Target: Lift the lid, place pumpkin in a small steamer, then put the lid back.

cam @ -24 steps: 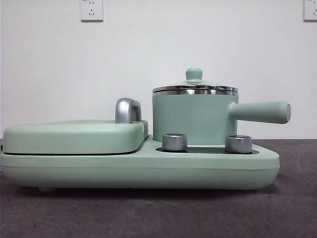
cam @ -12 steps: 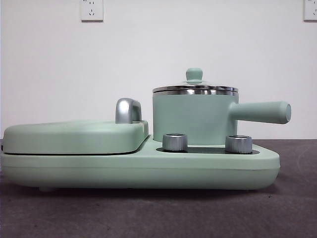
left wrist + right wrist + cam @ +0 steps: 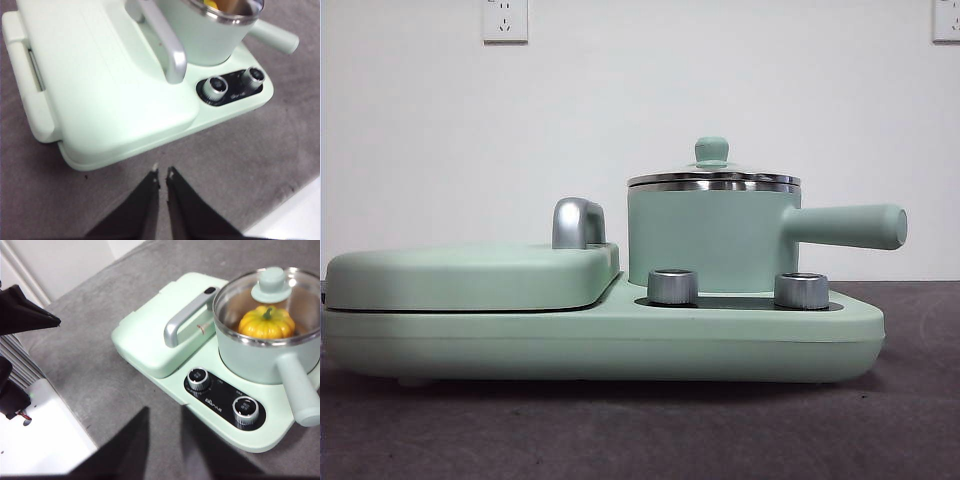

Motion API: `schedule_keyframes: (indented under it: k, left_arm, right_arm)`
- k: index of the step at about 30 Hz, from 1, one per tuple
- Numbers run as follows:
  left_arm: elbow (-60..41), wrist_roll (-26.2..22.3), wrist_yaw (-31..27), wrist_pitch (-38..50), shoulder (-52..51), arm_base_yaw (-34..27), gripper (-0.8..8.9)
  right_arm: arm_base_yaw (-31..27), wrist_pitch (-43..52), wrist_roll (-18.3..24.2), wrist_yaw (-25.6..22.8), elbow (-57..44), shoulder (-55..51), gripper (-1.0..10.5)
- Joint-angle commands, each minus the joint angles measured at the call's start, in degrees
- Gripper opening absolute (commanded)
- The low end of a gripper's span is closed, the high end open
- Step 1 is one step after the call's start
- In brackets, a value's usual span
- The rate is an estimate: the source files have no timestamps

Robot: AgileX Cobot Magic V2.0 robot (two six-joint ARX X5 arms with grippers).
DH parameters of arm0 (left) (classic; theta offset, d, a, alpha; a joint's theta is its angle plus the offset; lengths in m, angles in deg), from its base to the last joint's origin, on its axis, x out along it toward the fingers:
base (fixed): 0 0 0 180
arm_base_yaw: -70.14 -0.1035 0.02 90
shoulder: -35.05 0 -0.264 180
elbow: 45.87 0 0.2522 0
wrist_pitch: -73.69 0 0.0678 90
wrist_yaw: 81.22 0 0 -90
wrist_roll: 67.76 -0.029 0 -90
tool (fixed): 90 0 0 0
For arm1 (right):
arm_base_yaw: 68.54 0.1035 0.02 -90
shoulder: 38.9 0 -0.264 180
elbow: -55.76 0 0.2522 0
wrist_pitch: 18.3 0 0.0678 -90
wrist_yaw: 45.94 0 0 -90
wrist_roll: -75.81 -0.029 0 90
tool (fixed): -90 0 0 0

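The small steamer [image 3: 705, 240] stands on the right half of the mint-green cooker base [image 3: 620, 345], its long handle [image 3: 850, 226] pointing right. The lid [image 3: 713, 180] sits closed on it, with its knob [image 3: 711, 150] on top. In the right wrist view the pumpkin [image 3: 266, 322] lies inside the steamer [image 3: 250, 360] under the glass lid [image 3: 271, 285]. My left gripper [image 3: 162, 175] is shut and empty above the grey cloth in front of the cooker. My right gripper [image 3: 165, 412] is nearly shut and empty, also clear of the cooker. Neither arm shows in the front view.
A broad flat griddle cover [image 3: 470, 275] with a steel handle [image 3: 578, 222] fills the base's left half. Two steel dials [image 3: 672, 286] [image 3: 801, 290] sit in front of the steamer. A white table edge [image 3: 45, 440] borders the grey cloth.
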Motion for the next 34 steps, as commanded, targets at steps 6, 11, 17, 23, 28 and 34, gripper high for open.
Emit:
schedule_keyframes:
  k: [6,11,17,23,28,34]
  left_arm:
    - [0.7,0.4,-0.2,1.0,0.2,0.4,0.06]
    - [0.6,0.4,-0.2,1.3,-0.1,0.3,0.06]
    - [-3.9,-1.6,0.1,6.9,-5.1,-7.3,0.06]
    - [-19.6,-10.5,1.9,26.1,-13.2,-23.2,0.06]
    - [-30.8,-13.5,3.8,32.0,-22.4,-31.0,0.06]
    - [-36.4,-15.8,3.8,32.2,-28.0,-35.6,0.06]
  right_arm:
    - [0.3,1.3,-0.4,0.0,0.6,0.1,0.4]
    - [0.3,1.3,-0.4,0.0,0.6,0.1,0.4]
    - [0.3,1.3,-0.4,0.0,0.6,0.1,0.4]
    - [0.3,1.3,-0.4,0.0,0.6,0.1,0.4]
    - [0.3,1.3,-0.4,0.0,0.6,0.1,0.4]
    - [0.3,1.3,-0.4,0.0,0.6,0.1,0.4]
